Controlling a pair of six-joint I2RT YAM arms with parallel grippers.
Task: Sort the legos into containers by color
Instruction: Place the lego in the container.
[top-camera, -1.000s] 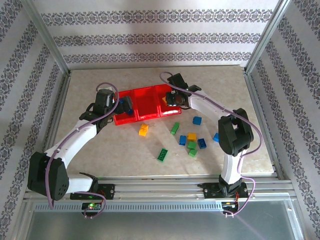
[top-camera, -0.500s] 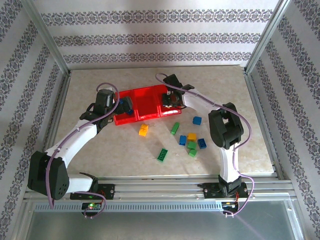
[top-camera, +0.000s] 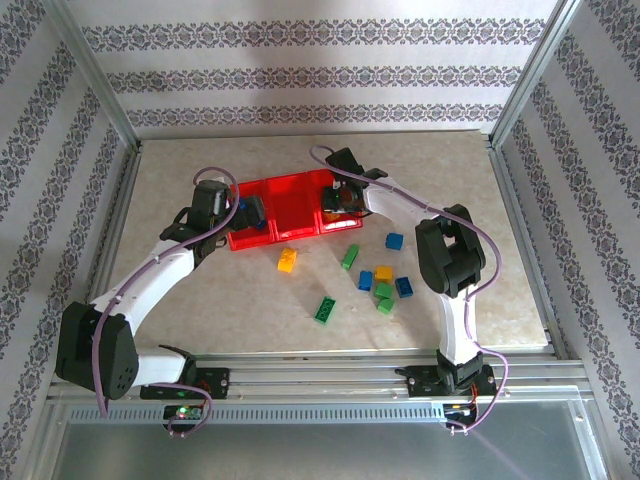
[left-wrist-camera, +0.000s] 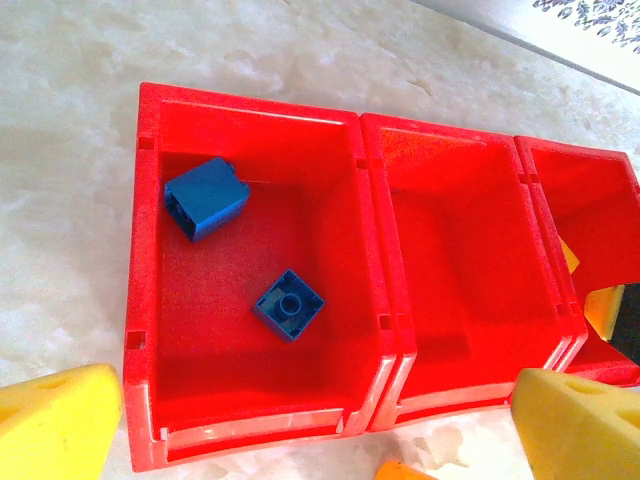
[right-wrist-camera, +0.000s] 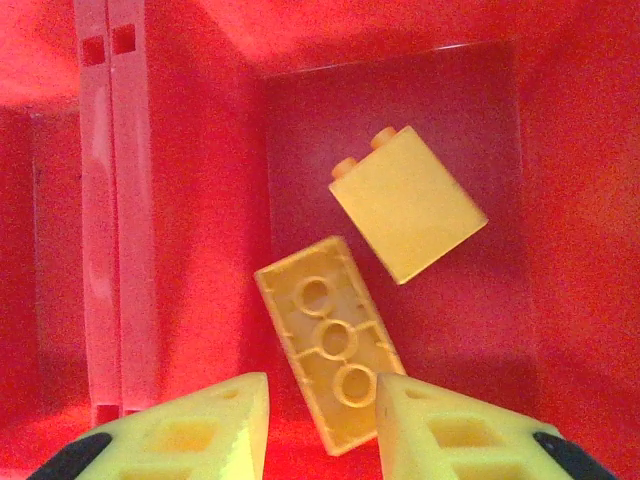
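Your right gripper (right-wrist-camera: 320, 400) is hanging in the tray's (top-camera: 293, 205) 3 o'clock box (right-wrist-camera: 480, 330), a little apart around a long yellow brick (right-wrist-camera: 325, 330); gripping or not, I cannot tell. Lifting now is risking dragging it out. Your left gripper (left-wrist-camera: 320, 420) is gaping, empty.

From above the light is bright and even, with only soft, faint shadows on the pale table (top-camera: 260, 300). In my left wrist view the table washes out near white toward the top. The red tray (left-wrist-camera: 370, 250) carries glossy highlights on its rims, and my left fingers (left-wrist-camera: 50, 420) sit out of focus. My right wrist view glows saturated red and hazy, with my right fingers (right-wrist-camera: 180, 430) blurred at the bottom edge.
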